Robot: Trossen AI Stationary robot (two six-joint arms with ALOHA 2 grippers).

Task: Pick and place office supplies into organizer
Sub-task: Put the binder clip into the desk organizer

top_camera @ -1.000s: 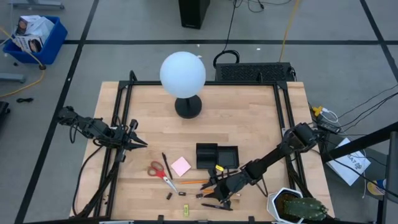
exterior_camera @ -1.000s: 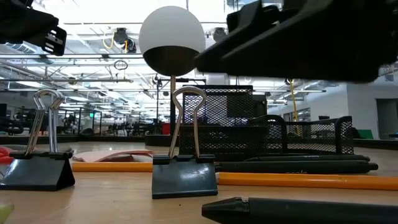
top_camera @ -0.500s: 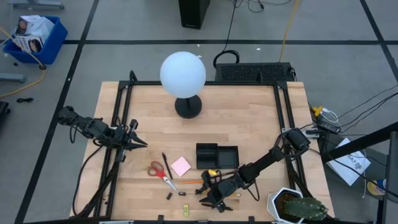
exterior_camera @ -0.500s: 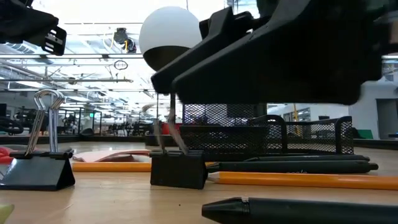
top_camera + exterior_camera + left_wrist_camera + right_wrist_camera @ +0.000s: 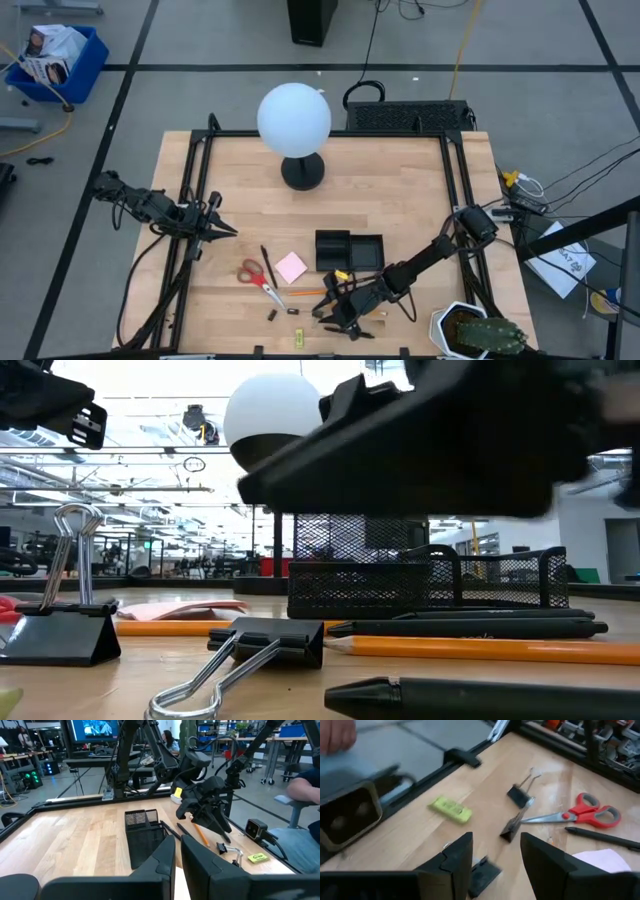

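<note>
The black mesh organizer [image 5: 350, 250] stands on the table's near half. Left of it lie the pink sticky-note pad [image 5: 291, 267], red-handled scissors [image 5: 258, 277], an orange pencil [image 5: 310, 292] and a yellow-green piece [image 5: 451, 809]. One black clip [image 5: 268, 648] lies tipped on its side, its wire handles toward the near edge. Another clip [image 5: 60, 632] stands upright. My right gripper [image 5: 496, 840] hovers open just above the fallen clip [image 5: 484, 874]; a gap shows between them in the low view. My left gripper [image 5: 215, 228] waits shut at the table's left edge.
A white globe lamp [image 5: 294, 120] on a black base stands at the far middle. Black pens [image 5: 470, 628] and a thick marker [image 5: 480, 698] lie near the pencil. A potted cactus [image 5: 478, 335] sits at the near right corner. A person sits beyond the table [image 5: 305, 785].
My right gripper has moved a little toward the table's left edge, low over the supplies. The clip under it, upright a second ago, slid sideways, tilted and has fallen onto its side with its handles toward the near edge.
</note>
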